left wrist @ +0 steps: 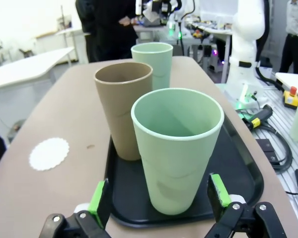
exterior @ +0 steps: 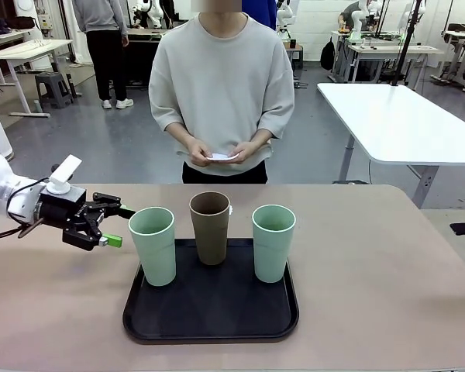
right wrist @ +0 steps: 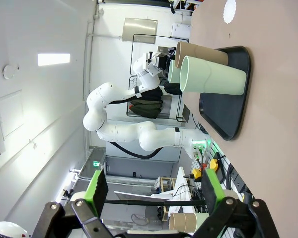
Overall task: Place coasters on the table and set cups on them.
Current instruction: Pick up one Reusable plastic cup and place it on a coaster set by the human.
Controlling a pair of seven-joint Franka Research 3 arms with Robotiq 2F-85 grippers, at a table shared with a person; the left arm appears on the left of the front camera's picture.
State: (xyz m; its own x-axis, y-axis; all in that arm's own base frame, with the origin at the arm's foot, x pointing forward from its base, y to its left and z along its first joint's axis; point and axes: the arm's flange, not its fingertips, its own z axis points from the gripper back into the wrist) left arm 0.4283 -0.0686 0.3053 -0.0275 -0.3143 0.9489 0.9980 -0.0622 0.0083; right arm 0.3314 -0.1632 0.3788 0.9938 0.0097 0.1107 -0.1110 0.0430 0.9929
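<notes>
**Mint, brown, mint: three cups on one tray, one coaster laid**

Mint plastic meets the left gripper [exterior: 118, 226] first. It hangs low over the table [exterior: 372, 271] at the left of the front view, its two fingers spread and aimed at the left mint cup [exterior: 153, 246]. In the left wrist view that cup stands between the two green pads [left wrist: 100, 196]. There is a gap on each side, so nothing is pinched.

Right of it comes the brown cup [exterior: 210, 227], set nearer the far edge of the tray, and then the right mint cup [exterior: 273, 242]. That makes three cups, two mint and one brown. All stand upright on the single black tray [exterior: 211, 314] at the lower centre, and none has a coaster under it.

One coaster [left wrist: 49, 153] lies flat on the bare table. It shows at the middle left of the left wrist view, apart from the tray and on the brown cup's side.

Above the brown cup, at the upper centre of the front view, the person's hands [exterior: 200, 152] are held together at the waist. Between them is a bit of white paper [exterior: 222, 156]; I cannot tell how many pieces it is.

Farthest right, the right gripper [right wrist: 155, 181] keeps its two fingers wide apart in its own wrist view, with nothing between them. The three cups and the tray sit well ahead of it, at the upper right of that picture.
</notes>
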